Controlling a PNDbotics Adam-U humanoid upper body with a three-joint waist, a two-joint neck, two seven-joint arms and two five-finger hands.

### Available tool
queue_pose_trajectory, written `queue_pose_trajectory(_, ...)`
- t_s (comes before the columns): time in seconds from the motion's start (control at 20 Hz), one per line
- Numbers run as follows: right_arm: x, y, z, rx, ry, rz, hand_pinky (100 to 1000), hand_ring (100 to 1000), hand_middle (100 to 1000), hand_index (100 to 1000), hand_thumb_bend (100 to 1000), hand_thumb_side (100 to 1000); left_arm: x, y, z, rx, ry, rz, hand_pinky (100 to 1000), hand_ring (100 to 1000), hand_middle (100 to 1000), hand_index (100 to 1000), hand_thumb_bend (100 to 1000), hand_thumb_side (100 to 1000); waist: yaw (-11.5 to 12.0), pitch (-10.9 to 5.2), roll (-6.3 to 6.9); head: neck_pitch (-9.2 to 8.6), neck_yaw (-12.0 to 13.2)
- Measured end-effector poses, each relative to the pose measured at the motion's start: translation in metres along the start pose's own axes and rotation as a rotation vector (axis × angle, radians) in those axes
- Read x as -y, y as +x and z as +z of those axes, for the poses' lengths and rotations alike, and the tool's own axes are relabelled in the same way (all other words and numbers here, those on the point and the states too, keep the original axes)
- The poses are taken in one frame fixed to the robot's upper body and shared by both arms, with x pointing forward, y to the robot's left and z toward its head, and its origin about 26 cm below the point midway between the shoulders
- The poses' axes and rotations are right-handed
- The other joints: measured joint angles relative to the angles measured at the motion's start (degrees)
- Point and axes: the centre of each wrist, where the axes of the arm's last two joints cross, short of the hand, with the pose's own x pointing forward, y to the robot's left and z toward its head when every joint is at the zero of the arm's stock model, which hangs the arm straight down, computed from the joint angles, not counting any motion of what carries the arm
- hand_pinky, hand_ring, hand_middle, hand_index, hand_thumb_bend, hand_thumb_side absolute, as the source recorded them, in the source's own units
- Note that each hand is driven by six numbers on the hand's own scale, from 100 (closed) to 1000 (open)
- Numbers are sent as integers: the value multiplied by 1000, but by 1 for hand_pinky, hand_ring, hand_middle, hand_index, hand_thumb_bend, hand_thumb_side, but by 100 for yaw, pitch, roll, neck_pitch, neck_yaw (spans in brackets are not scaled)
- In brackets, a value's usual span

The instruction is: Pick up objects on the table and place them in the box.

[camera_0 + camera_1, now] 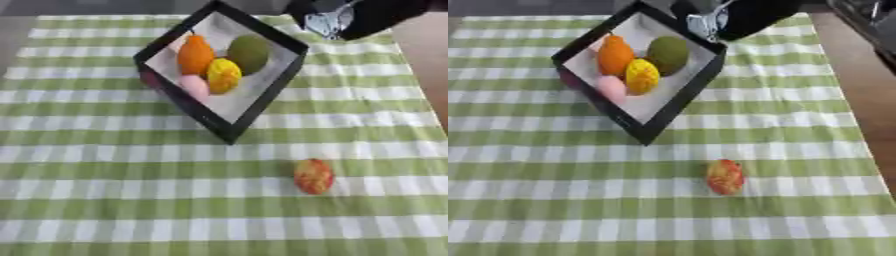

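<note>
A black box [254, 107] with a white inside stands turned cornerwise at the upper middle of the table. It holds an orange fruit [195, 55], a dark green fruit [249, 53], a yellow fruit [223, 75] and a pink one [194, 87]. A red-and-yellow fruit [313, 176] lies alone on the cloth, below and right of the box. My right arm comes in from the top right, and its hand [328, 22] hangs just beyond the box's far right corner; its shape is blurred. My left hand is out of sight.
A green-and-white checked cloth [131, 200] covers the table. Bare brown table [859, 75] shows along the right edge. A dark object [872, 12] sits at the top right corner in the right eye view.
</note>
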Motion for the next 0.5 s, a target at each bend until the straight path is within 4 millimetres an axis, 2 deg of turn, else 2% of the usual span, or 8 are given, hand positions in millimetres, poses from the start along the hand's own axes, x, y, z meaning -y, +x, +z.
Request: queue_pose_trajectory(0.5, -26, 14, 6, 47, 201, -44, 870, 811, 760, 891, 100, 402, 0, -1, 0, -2, 0, -2, 784, 681, 630, 773, 286, 421, -26, 0, -1, 34, 3)
